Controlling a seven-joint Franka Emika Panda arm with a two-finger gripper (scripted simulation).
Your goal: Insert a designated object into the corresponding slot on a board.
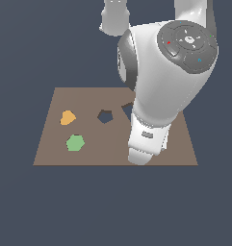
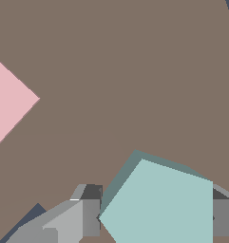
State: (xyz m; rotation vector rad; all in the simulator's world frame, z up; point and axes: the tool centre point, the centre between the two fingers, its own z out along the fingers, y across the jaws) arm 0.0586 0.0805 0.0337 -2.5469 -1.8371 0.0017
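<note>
In the wrist view the pale teal pentagon block (image 2: 158, 204) is held just above the brown board (image 2: 125, 71). My gripper (image 2: 155, 216) is down around it, with one grey finger (image 2: 90, 216) touching its pointed corner and the other finger (image 2: 220, 218) against its opposite edge. In the exterior view the arm's wrist (image 1: 145, 139) hangs low over the board (image 1: 50, 153) toward the exterior view's right and hides both fingers and block. The small dark pentagon slot (image 1: 105, 116) is near the board's middle, to the exterior view's left of the arm.
An orange block (image 1: 67, 117) and a green hexagon block (image 1: 75, 142) lie on the board at the exterior view's left. A second dark hole (image 1: 127, 104) is partly hidden behind the arm. A pink square block (image 2: 6, 102) lies near the gripper.
</note>
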